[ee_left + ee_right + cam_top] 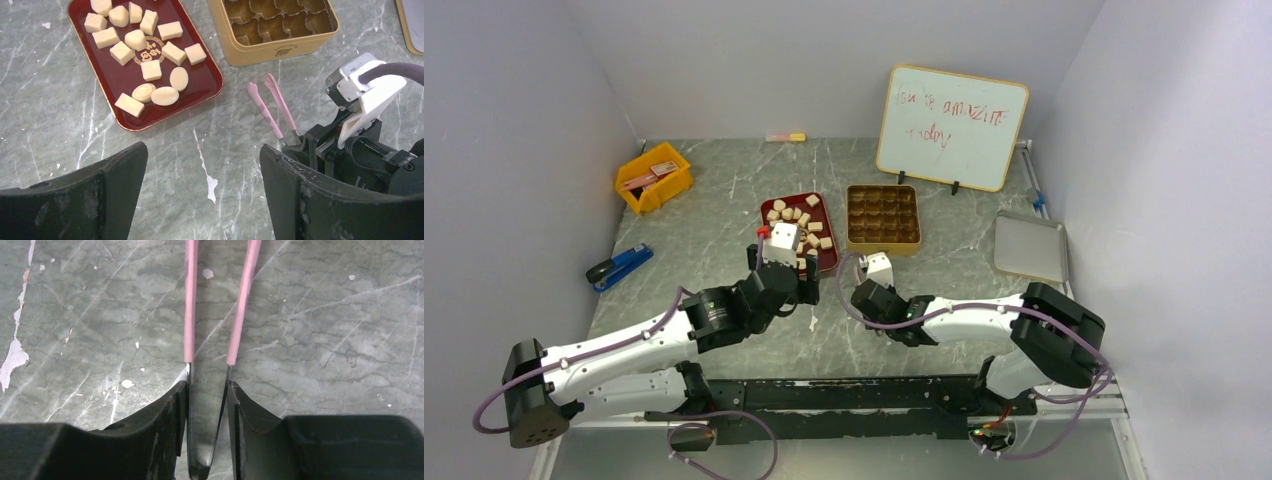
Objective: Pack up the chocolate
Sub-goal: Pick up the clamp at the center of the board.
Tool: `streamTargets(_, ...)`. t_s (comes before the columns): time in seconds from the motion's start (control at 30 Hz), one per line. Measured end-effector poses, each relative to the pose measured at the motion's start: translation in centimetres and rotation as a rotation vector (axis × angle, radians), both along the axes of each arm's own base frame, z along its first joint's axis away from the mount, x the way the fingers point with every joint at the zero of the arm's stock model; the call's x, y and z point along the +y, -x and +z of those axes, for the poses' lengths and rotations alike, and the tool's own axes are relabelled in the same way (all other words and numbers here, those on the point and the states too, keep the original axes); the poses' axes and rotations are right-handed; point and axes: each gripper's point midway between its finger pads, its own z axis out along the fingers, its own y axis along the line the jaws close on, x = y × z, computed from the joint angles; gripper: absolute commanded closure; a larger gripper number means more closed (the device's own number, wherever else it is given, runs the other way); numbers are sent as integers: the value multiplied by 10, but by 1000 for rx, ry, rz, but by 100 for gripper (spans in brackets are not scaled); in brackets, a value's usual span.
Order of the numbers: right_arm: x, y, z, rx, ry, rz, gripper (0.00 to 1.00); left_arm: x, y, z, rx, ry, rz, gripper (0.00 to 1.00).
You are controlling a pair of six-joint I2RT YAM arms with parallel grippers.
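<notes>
Pink-tipped tweezers (188,305) sit between right gripper (207,389) fingers, jaws narrowed, pressing on both metal arms, tips pointing to 12 o'clock. Left gripper (202,150) spread wide, empty, above marble table (60,130). Chocolate (151,70), pale pieces, lies on dark red tray (200,85) at 11 o'clock from left gripper; gold tin (280,47) at 1 o'clock.
</notes>
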Motion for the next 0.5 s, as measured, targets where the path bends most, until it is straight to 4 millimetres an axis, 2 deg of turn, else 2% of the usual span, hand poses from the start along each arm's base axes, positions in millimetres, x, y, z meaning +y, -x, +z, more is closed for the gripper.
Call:
streamTargets(0.23,3,6,0,4,-4,9,77,0,0,0,-1,0,3,13)
streamTargets(0.5,-1,15,7,5,14,24,81,1,-1,0,2,8,15,14)
